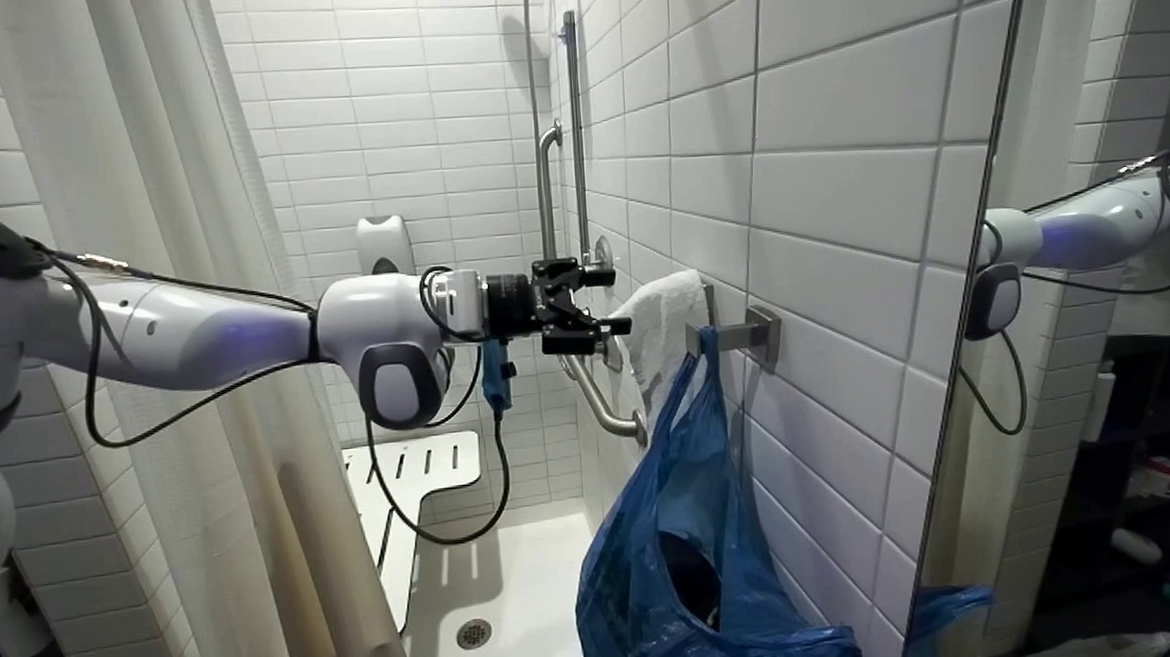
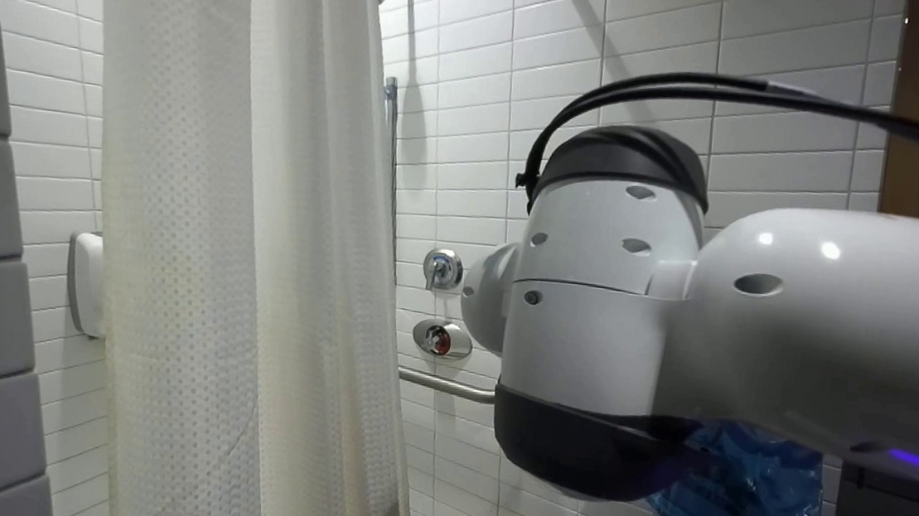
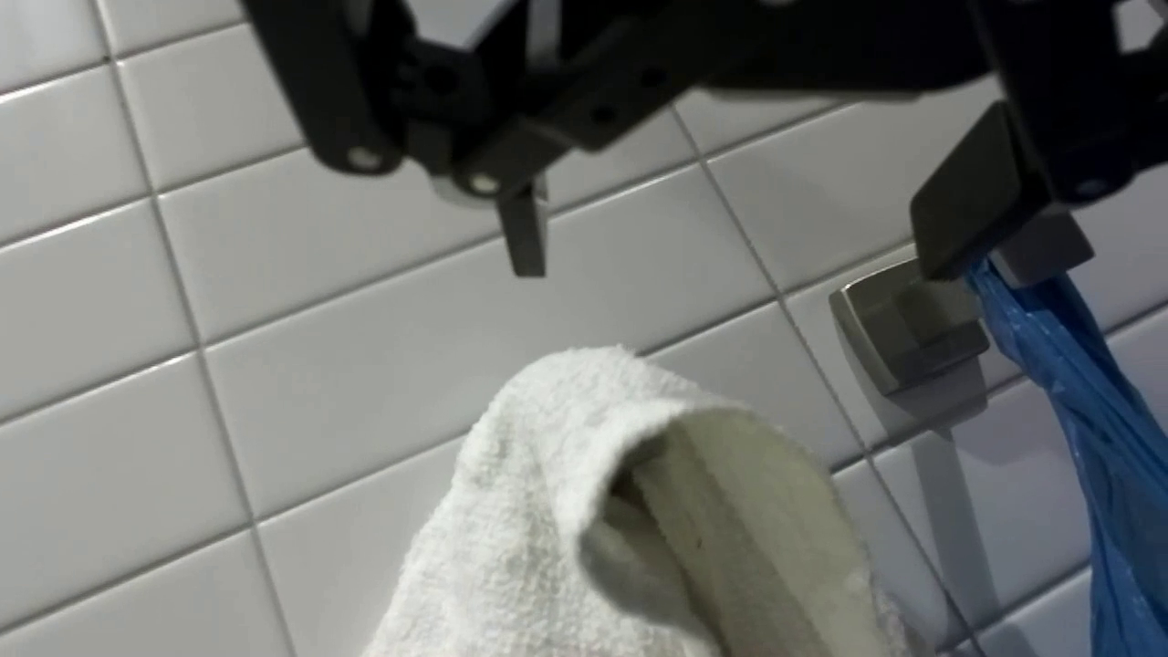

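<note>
— So, how does your gripper (image 1: 612,301) stand?

— Spread wide and empty, its fingers (image 1: 617,326) pointing level in an exterior view.

— What is nearest to it?

— You have the white terry towel (image 3: 511,520) just beyond your fingers, beside the tiled wall (image 1: 839,205), its fold gaping in the wrist view. You can't see what holds it up.

— And next to that?

— Your blue plastic bag (image 1: 638,566) hangs by its handles from a square metal hook (image 1: 736,337), something dark (image 1: 693,578) showing in its mouth.

— Farther off?

— Beside your arm (image 1: 245,331) hangs a cream shower curtain (image 2: 262,232), visible in both exterior views. You see a bent steel grab bar (image 1: 546,205) on the towel's wall, a slotted white shower seat (image 1: 447,464), a round floor drain (image 1: 474,634), and, on the far wall (image 1: 454,125), a white dispenser (image 1: 383,241).
</note>
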Available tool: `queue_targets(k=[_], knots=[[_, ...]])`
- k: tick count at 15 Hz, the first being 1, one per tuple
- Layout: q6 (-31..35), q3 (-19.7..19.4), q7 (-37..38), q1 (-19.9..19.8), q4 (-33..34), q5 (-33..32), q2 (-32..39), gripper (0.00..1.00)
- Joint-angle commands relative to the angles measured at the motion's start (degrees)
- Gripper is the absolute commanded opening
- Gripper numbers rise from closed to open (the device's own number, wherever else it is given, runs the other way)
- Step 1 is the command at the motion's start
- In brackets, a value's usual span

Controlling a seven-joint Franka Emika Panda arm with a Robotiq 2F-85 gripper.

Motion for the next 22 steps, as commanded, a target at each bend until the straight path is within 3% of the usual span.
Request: queue_targets(k=[1, 9, 10, 11, 12, 18, 19, 20, 22], knots=[[0.6, 0.6, -2.9, -1.3, 0.1, -1.0, -2.2, 1.00], [0.6, 1.4, -5.3, -1.6, 0.6, -3.8, -3.6, 1.00], [-1.6, 0.4, -6.4, -0.9, 1.0, -1.6, -1.3, 1.00], [4.4, 3.6, -7.1, -3.6, 1.5, -6.0, -8.4, 1.00], [-1.7, 0.6, -7.5, -1.4, 1.5, -2.1, -1.7, 1.00], [-5.2, 0.3, -7.8, -2.3, 2.1, -2.9, -1.1, 1.00], [-5.5, 0.2, -7.4, -2.3, 2.1, -2.9, -0.9, 0.75], [-5.5, 0.2, -7.0, -2.3, 2.1, -2.9, -0.8, 0.74], [-5.2, 0.1, -6.6, -2.2, 2.2, -2.8, -0.4, 0.61]])
